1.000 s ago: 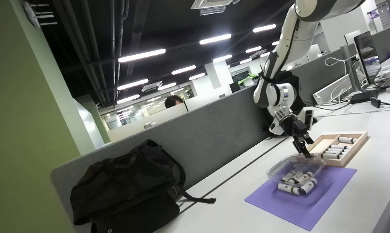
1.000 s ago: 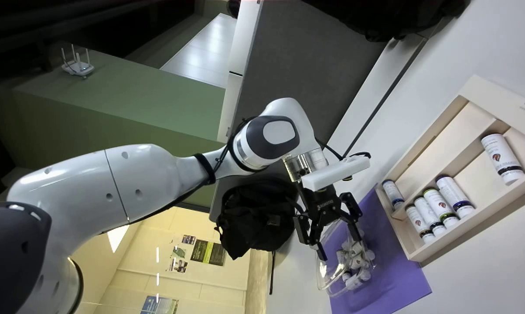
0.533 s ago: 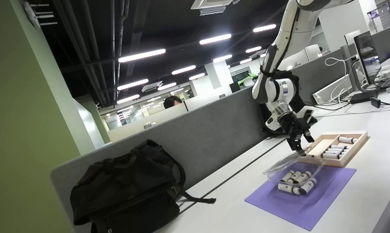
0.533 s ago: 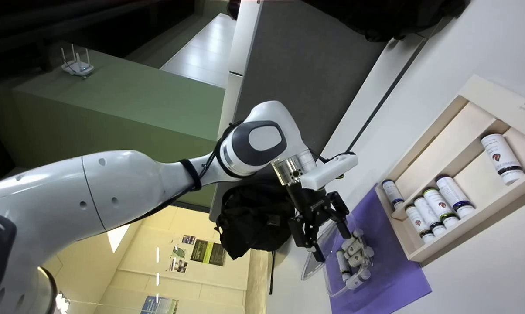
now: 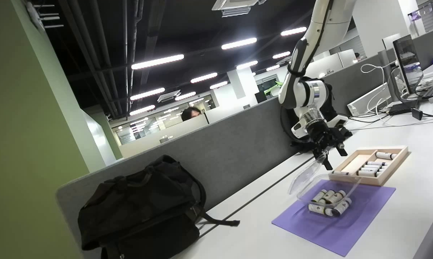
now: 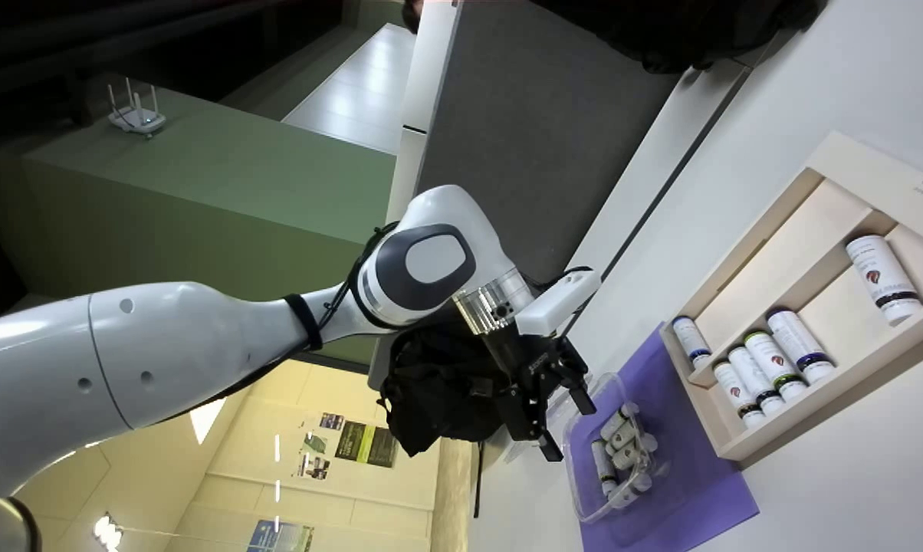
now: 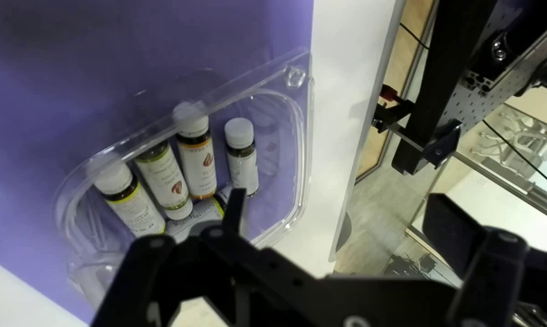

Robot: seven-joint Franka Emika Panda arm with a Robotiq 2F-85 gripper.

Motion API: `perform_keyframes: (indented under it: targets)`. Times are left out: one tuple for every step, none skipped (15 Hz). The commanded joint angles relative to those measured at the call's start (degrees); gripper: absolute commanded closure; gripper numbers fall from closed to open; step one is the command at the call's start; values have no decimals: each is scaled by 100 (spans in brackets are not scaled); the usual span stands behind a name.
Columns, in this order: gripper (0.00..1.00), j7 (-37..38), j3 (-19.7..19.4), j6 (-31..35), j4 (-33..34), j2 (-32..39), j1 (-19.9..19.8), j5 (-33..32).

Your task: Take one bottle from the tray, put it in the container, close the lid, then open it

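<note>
A: Claw (image 7: pixel 336 197) state?
B: Its two sides stand wide apart in the wrist view, and look spread in both exterior views too. It hangs higher than the container (image 7: pixel 306 136), over by the raised lid (image 5: pixel 307 174).
A: Touching the lid?
B: Can't tell. In an exterior view the lid's upper end overlaps the claw. Lid is clear, tilted steeply up at the container's edge.
A: And the bottles (image 7: pixel 198 165)?
B: At least five lie jumbled inside the container. Six other bottles (image 6: pixel 799 345) lie in the wooden tray (image 6: pixel 883 172), near the container.
A: What's under the container?
B: Purple mat (image 5: pixel 342 241), flat on the white tabletop (image 5: pixel 414 201). A black backpack (image 5: pixel 141 212) and a dark screen (image 5: pixel 408 64) are both well apart from the container.
</note>
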Motion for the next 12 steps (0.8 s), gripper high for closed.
perform_keyframes:
  targets:
    - [0,-208,-36,616,-623,-563,140,81]
    - [0,-217,-36,755,-698,-637,176,79]
    - [0,-214,-34,912,-758,-703,219,76]
    - [0,-193,-28,1043,-794,-759,271,57]
    - [0,-184,-20,1210,-856,-826,317,52]
    - [0,-170,-12,1392,-918,-898,378,28]
    - [0,-155,-4,1553,-964,-953,430,11]
    - [0,-134,3,1710,-1005,-1008,490,-20]
    - [0,-114,10,1838,-1025,-1040,540,-41]
    - [0,-77,13,1943,-1026,-1063,598,-72]
    - [0,-41,11,2029,-1013,-1068,649,-106]
    - [0,-2,10,2097,-982,-1066,694,-135]
